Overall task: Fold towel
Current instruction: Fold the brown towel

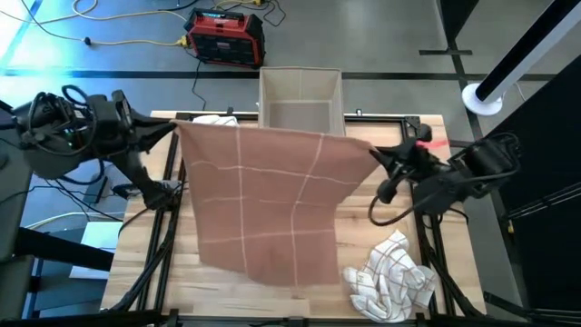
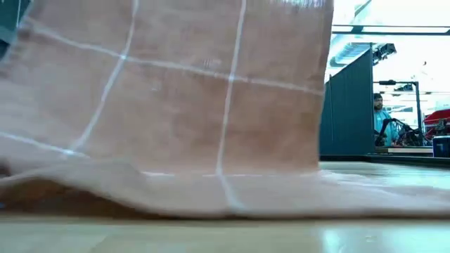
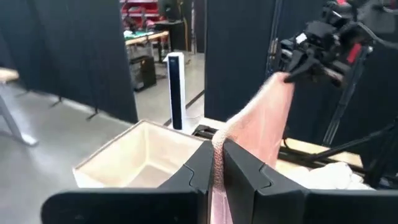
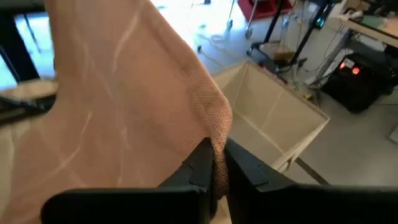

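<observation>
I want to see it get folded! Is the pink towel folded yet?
Not yet. The pink towel hangs spread out, one corner pinched in the left gripper, another in the right gripper, its bottom edge resting on the table.

Pink towel (image 1: 272,204) with thin white grid lines held up by its two top corners, spread wide over the wooden desk (image 1: 454,272); lower edge hangs toward the near side. Left end effector (image 1: 177,127) pinches the left corner, right end effector (image 1: 374,151) the right corner. Crumpled white checked cloth (image 1: 392,277) near right. Beige open bin (image 1: 300,100) at the far edge. Red box (image 1: 225,36) on the floor.
</observation>
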Robot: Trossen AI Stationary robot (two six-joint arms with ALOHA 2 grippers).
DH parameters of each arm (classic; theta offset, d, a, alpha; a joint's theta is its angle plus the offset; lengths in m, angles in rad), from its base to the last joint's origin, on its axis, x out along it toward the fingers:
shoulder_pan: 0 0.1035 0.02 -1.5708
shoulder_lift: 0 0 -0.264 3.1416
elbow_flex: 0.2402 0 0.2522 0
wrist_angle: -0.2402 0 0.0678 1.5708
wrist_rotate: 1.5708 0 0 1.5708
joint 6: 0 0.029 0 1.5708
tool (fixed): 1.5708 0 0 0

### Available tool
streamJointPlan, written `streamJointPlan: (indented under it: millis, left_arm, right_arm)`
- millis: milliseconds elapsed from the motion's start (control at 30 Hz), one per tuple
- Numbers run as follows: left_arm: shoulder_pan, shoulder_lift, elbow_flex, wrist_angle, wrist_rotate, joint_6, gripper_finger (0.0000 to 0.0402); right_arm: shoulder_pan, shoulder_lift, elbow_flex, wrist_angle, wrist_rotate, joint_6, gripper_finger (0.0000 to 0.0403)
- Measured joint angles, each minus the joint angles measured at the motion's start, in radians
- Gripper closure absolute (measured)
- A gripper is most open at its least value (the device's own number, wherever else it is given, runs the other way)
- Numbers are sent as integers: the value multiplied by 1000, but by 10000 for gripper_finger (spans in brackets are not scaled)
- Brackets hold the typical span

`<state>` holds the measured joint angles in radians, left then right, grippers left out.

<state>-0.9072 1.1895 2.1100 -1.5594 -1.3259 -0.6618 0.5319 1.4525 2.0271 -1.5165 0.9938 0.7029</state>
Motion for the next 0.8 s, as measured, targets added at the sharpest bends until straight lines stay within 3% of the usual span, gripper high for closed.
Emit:
streamJointPlan:
  millis: [167, 300, 367, 467, 633, 800]
  left_arm:
    - [53, -17, -110, 57, 55, -128, 387]
    - [85, -8, -188, 231, 164, -96, 387]
    - [108, -2, -206, 356, 230, 5, 387]
    - [130, 2, -207, 592, 349, 331, 387]
    - [129, -1, -189, 944, 489, 854, 387]
    - [109, -12, -99, 996, 490, 998, 387]
  right_arm:
    - [-22, 0, -41, 13, -64, -3, 393]
    - [-21, 0, -47, 17, -73, -4, 393]
    - [-21, -1, -47, 18, -70, -5, 393]
    - [-21, 0, -47, 70, -71, -51, 393]
    - [-21, -1, -47, 429, -128, -420, 393]
    - [11, -1, -46, 863, -187, -798, 393]
